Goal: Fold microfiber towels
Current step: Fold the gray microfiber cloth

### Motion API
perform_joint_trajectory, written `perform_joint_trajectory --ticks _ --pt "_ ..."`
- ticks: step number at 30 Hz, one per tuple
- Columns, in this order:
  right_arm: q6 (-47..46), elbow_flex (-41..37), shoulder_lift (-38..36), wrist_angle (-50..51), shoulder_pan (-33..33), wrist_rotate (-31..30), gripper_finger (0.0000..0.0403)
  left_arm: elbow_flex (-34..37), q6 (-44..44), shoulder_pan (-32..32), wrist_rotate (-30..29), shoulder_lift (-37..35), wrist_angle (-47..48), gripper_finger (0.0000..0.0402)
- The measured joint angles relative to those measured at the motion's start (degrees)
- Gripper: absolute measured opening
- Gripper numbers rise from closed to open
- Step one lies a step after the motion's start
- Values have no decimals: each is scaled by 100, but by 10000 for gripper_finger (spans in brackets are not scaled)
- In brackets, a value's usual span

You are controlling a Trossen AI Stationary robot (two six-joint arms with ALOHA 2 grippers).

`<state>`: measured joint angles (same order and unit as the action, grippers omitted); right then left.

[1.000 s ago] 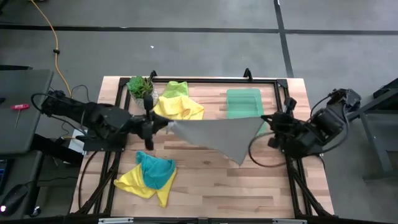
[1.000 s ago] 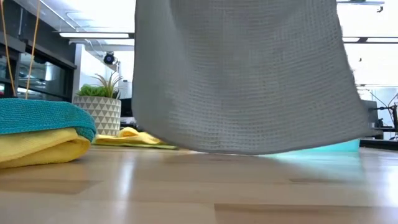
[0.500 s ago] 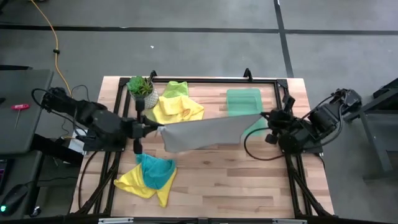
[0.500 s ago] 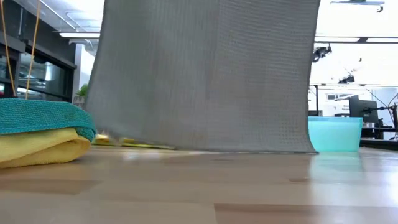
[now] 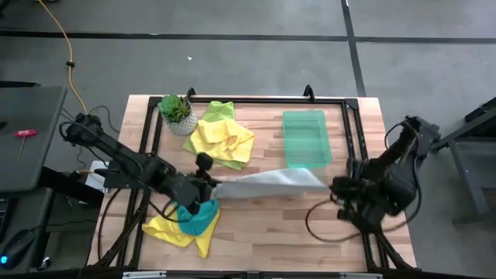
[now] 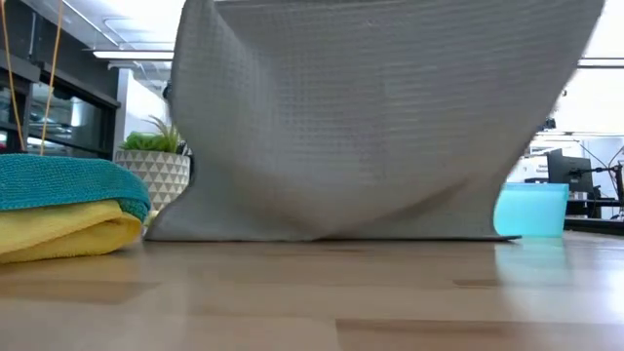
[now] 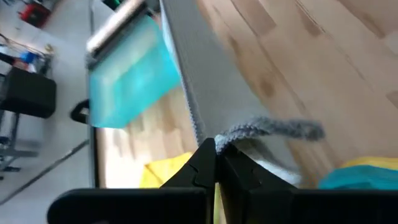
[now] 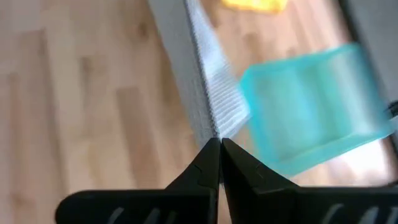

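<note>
- While both arms carry the grey towel (image 5: 267, 184) by two corners, we see it stretched across the middle of the tabletop (image 5: 263, 232), its lower edge touching the wood in the low view.
- The left end effector (image 5: 211, 183), at about 9 o'clock of the cloth, is clenched on one corner; the right end effector (image 5: 335, 187), at 3 o'clock, is clenched on the opposite one.
- We judge the cloth is held taut like this so it can be laid down flat and straight for a fold.
- The other towels wait apart: a yellow and lime towel pile (image 5: 223, 136) at 11 o'clock, and a teal and yellow towel pile (image 5: 186, 221) at 7 o'clock, just under the left arm.
- The green tray (image 5: 305, 138) stands at 1 o'clock, the potted plant (image 5: 176, 112) at the far left corner.
- In the low view the grey cloth covers most of the scene, and both wrist views are blurred, so we cannot tell how much fabric each grip holds.
</note>
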<state>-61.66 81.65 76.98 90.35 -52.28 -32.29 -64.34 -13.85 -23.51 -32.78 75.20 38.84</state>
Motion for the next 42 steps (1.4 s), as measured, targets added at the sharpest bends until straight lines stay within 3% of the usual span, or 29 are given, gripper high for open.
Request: perform_joint_trajectory --ticks 9,14,21,34,42 --pt "-1969 -2 1545 -164 -1109 970 0 0 887 -520 906 1288 -1119 0" --pt "-2243 -2 2304 -995 -1306 1377 0 -2 1198 -734 1275 1939 -1770 0" --pt "-2239 -2 3105 -1836 -1282 1825 0 -2 1863 -780 1600 2518 -1936 0" --pt "-2361 -2 3549 -2711 -1011 2294 0 -4 3437 -780 2650 2648 -1924 0" --pt "-2350 -2 3549 -2759 -917 2162 0 -4 3640 -820 3122 2648 -1876 9"
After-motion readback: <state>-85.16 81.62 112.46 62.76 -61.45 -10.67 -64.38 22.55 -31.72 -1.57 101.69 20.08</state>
